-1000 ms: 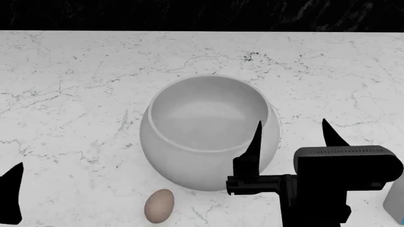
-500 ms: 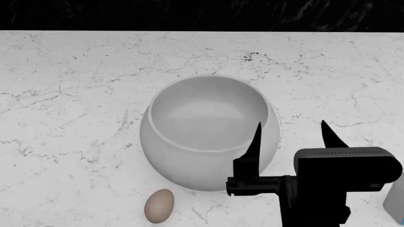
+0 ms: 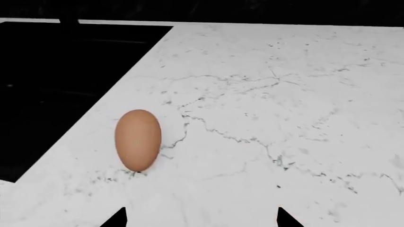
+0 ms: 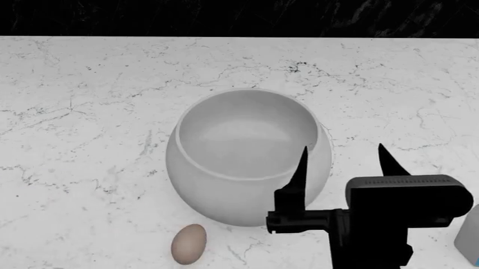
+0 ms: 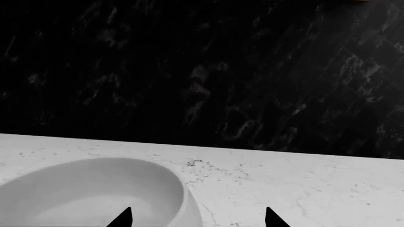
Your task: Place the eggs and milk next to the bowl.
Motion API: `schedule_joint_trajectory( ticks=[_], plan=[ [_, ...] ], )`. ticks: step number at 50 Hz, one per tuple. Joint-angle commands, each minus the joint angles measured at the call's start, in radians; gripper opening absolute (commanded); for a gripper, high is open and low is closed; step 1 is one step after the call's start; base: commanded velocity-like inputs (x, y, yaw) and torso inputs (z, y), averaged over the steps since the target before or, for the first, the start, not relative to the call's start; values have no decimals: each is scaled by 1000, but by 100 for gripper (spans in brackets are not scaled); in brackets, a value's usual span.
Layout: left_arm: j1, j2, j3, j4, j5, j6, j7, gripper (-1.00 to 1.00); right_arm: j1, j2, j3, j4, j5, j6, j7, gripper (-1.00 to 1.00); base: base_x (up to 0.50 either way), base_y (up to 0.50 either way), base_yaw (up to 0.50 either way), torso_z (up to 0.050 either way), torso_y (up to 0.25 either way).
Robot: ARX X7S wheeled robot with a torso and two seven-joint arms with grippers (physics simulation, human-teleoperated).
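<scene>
Leftward my right gripper had crept, jaws apart and empty beside the bowl; the milk remained ungrasped; left jaws apart too.

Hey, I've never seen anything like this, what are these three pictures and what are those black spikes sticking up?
These are computer-rendered views from a two-armed robot at a white marble counter. One picture looks down from its head; the other two come from cameras near each wrist. The black spikes are the tips of its claws. In the head view the right claw stands open and empty beside a large grey-white bowl. A grey-beige egg lies on the counter just in front of the bowl, and a pale bottle, probably the milk, peeks in at the right edge. The left wrist picture shows the left claw, also open and empty, near an orange-brown egg close to the counter's edge. Nothing is held.
</scene>
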Motion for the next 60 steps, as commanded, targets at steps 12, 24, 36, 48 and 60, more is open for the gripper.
schedule_joint_trajectory(
  ticks=[12,24,36,48,60],
  plan=[
    [-97,-29,160,-211,146,113,52,100,6,5,-6,-8,5,12,10,100,0,0,0,0,0],
    [-151,-35,227,-309,202,169,87,100,20,5,-18,0,5,17,10,100,0,0,0,0,0],
    [-230,-22,290,-473,266,243,126,100,28,4,-25,19,2,10,9,100,0,0,0,0,0],
    [-301,-9,355,-608,332,307,154,100,35,4,-30,23,1,14,15,100,0,0,0,0,0],
    [-376,10,405,-761,386,376,188,100,41,4,-36,37,-1,10,17,100,0,0,0,0,0]
  ],
)
